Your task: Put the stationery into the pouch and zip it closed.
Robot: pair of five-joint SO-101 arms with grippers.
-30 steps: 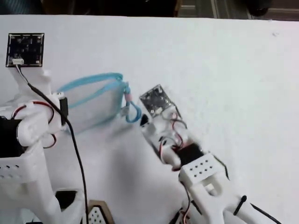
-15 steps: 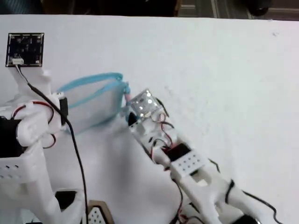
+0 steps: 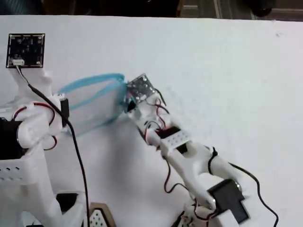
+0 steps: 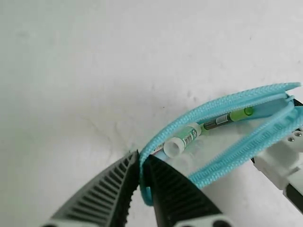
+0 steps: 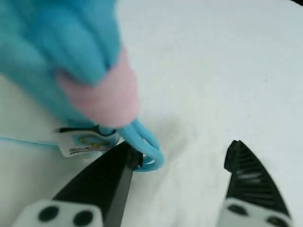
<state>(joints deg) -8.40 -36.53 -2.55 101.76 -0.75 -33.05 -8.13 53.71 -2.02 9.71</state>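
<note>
Lying at about 9 o'clock from the middle of the white counter, the pouch is a pale bag edged with a teal zip. Its long axis runs roughly from 8 o'clock to 2 o'clock in the high view. The left gripper is at the pouch's 8 o'clock end, its two dark ribbed fingers pinched together on the teal zip band. The zip mouth gapes open in the left wrist view. A pen with a white cap and green body lies inside, between the two teal edges.

The right gripper sits at the pouch's 2 o'clock end with its jaws spread wide and nothing gripped between them. One dark finger lies against a small teal loop hanging from the pouch corner. The picture is blurred there, so it only seems to touch. Just beside the loop are a white tag and a soft pink piece.
</note>
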